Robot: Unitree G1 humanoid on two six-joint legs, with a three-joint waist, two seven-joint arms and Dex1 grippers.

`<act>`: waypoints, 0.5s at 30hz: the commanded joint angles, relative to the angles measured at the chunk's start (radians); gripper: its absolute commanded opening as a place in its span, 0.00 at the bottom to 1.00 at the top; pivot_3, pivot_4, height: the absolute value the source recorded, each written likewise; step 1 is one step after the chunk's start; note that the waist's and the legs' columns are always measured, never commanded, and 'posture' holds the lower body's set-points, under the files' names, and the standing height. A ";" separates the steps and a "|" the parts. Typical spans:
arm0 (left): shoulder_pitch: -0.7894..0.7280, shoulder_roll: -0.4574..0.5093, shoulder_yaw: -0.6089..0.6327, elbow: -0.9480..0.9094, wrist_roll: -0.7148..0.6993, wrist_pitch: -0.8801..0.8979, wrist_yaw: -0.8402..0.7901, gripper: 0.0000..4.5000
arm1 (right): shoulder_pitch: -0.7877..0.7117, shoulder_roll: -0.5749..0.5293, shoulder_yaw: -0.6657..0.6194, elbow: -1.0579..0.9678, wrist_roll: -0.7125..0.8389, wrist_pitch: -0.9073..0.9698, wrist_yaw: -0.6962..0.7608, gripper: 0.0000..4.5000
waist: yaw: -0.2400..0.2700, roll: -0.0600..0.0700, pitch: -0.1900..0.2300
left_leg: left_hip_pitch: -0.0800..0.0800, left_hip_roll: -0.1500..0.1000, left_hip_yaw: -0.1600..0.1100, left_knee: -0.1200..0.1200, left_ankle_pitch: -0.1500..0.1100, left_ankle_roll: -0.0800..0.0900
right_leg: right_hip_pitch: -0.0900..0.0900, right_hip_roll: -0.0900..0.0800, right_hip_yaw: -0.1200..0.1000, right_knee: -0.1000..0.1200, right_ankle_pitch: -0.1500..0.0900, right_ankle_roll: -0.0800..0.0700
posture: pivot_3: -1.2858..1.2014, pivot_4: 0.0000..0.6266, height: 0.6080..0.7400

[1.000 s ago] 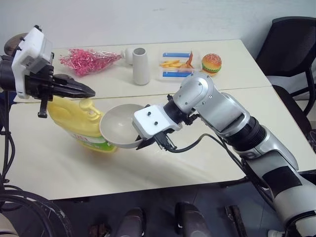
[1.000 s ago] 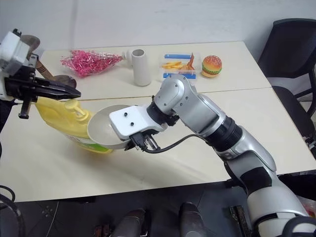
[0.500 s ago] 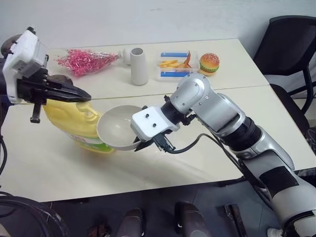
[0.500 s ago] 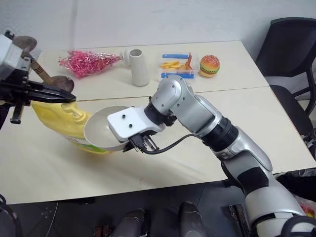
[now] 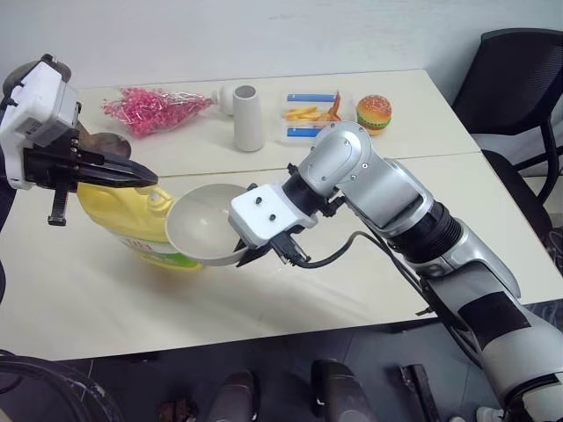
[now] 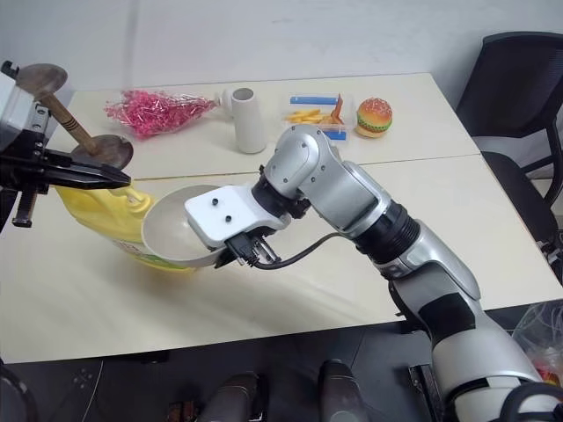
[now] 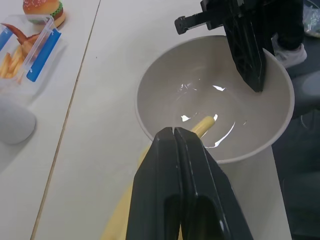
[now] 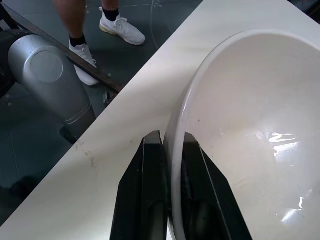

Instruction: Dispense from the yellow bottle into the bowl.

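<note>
Big cream-coloured tabletop (image 5: 290, 290) takes up most of the frame in the head view. On it, left of centre, stands the large yellow plastic jug with a green-white label (image 5: 132, 230). Right up against the jug, tipped so its inside faces the upper left, is the small round beige-grey bowl (image 5: 204, 225). The right gripper (image 8: 167, 165) has the bowl's rim pinched between its two black fingers, one inside and one outside, holding it off the table. The left gripper (image 5: 132, 173) sits at the left of the frame just above the jug's pump top, fingers pressed together with nothing between them. In the left wrist view the yellow spout pokes over the bowl's rim, and there are shiny wet-looking glints inside the bowl.
</note>
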 commanded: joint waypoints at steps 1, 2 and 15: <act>-0.009 0.008 0.018 0.007 0.007 -0.019 -0.035 0.01 | -0.029 0.010 -0.041 -0.017 0.004 -0.021 0.008 0.00 | -0.001 0.000 0.000 | 0.000 0.000 0.000 0.000 0.000 0.000 | 0.000 0.000 0.000 0.000 0.000 0.000 | 0.52 0.24 1.00; -0.009 0.008 0.018 0.009 0.008 -0.020 -0.034 0.01 | -0.027 0.006 -0.040 -0.017 0.003 -0.023 0.011 0.00 | -0.001 0.000 0.000 | 0.000 0.000 0.000 0.000 0.000 0.000 | 0.000 0.000 0.000 0.000 0.000 0.000 | 0.52 0.24 1.00; 0.096 0.019 0.002 -0.012 0.048 -0.114 -0.054 0.01 | -0.010 -0.006 -0.038 -0.039 0.012 -0.044 0.028 0.00 | 0.000 0.000 0.000 | 0.002 0.000 0.000 -0.001 0.000 0.000 | 0.001 0.000 0.000 0.001 0.000 0.000 | 0.52 0.24 1.00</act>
